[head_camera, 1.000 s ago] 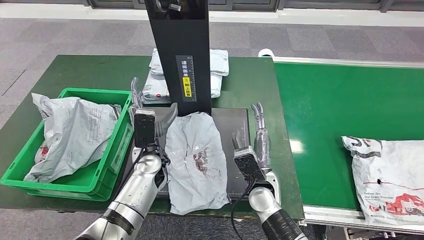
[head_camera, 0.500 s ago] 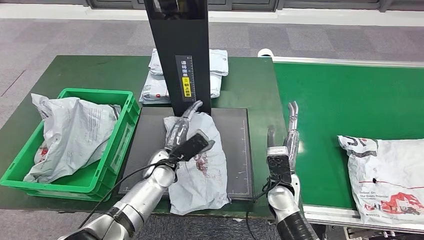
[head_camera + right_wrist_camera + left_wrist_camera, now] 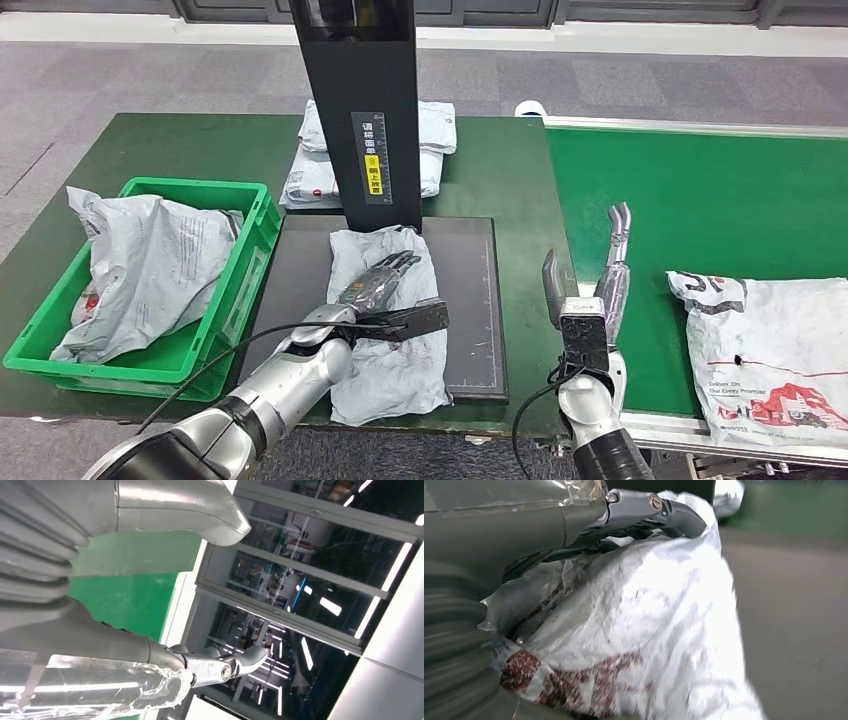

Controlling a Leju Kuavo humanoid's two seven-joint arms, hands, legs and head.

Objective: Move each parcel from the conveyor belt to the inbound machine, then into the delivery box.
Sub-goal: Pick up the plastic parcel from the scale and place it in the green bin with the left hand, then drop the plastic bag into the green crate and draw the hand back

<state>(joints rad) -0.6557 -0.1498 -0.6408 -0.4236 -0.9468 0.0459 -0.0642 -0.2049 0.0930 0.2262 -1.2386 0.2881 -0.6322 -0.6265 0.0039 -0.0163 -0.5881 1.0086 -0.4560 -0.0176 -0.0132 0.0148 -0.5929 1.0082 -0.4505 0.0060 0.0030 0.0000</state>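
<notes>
A crumpled grey parcel with a red-brown print lies on the black plate of the inbound machine. My left hand lies on its far half, fingers curled into the wrinkled plastic. In the left wrist view the parcel bunches up under the dark fingers. My right hand stands open, fingers pointing up, over the near left edge of the green conveyor belt. It holds nothing. A white parcel with red print lies on the belt to its right.
The machine's black column rises at the back of the plate, with a stack of grey parcels behind it. The green delivery box stands at the left of the plate and holds a grey parcel.
My left hand swung from the plate's left edge onto the parcel and closed on it, bunching it narrower. My right hand moved right from the plate's edge to the belt's edge.
</notes>
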